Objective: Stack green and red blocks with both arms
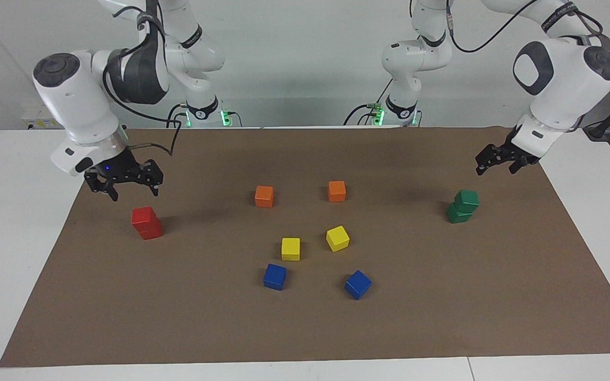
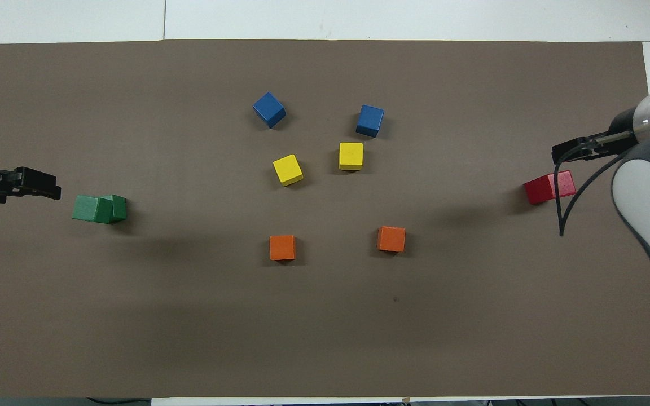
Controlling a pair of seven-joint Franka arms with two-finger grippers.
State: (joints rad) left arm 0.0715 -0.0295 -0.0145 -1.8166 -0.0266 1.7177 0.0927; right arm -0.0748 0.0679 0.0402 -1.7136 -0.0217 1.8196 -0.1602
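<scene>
Two red blocks stand stacked [image 1: 146, 222] toward the right arm's end of the mat; the stack also shows in the overhead view [image 2: 548, 187]. Two green blocks stand stacked [image 1: 462, 207] toward the left arm's end, the top one turned a little off the bottom one; this stack also shows in the overhead view [image 2: 99, 208]. My right gripper [image 1: 131, 186] hangs open and empty in the air above the red stack, clear of it, and shows in the overhead view [image 2: 559, 152]. My left gripper [image 1: 495, 168] hangs open and empty above the green stack, and shows in the overhead view [image 2: 51, 190].
In the middle of the brown mat [image 1: 442, 296] lie two orange cubes [image 1: 264, 196] [image 1: 337, 191], two yellow cubes [image 1: 290, 248] [image 1: 338, 238] and two blue cubes [image 1: 275, 276] [image 1: 358, 284]. White table surrounds the mat.
</scene>
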